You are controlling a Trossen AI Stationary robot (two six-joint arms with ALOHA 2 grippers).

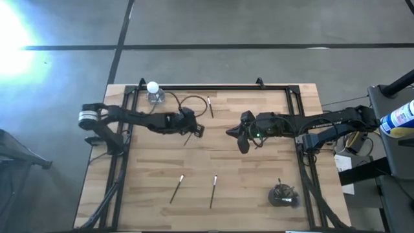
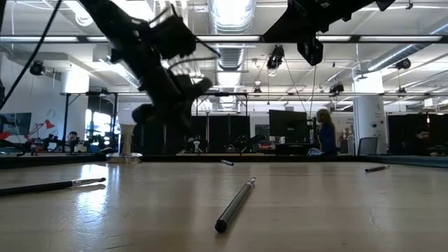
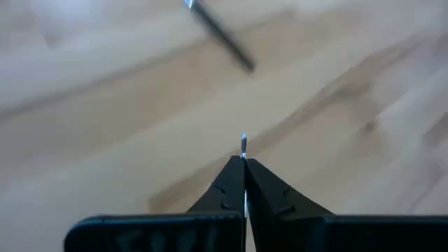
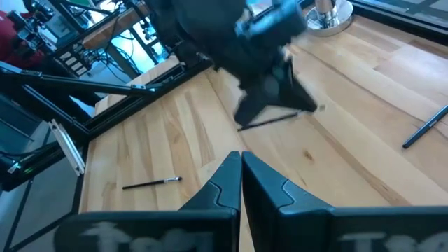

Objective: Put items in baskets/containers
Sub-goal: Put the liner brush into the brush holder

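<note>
My left end effector (image 1: pixel 194 131) sits left of centre in the high view, clamped on a thin brush (image 1: pixel 189 137); its metal tip pokes out between the closed fingers in the left wrist view (image 3: pixel 243 145). My right end effector (image 1: pixel 237 137) hangs just right of centre, fingers pressed together on nothing. Four more brushes lie loose on the desk (image 1: pixel 142 181): one in the upper middle (image 1: pixel 210 107), one below my right arm, and two in the lower middle, lying side by side (image 1: pixel 176 188) (image 1: pixel 213 190). The dark cup (image 1: pixel 283 195) stands at the lower right, brush handles sticking out of it. A small white-topped object (image 1: pixel 154 92) sits at the upper left edge.
</note>
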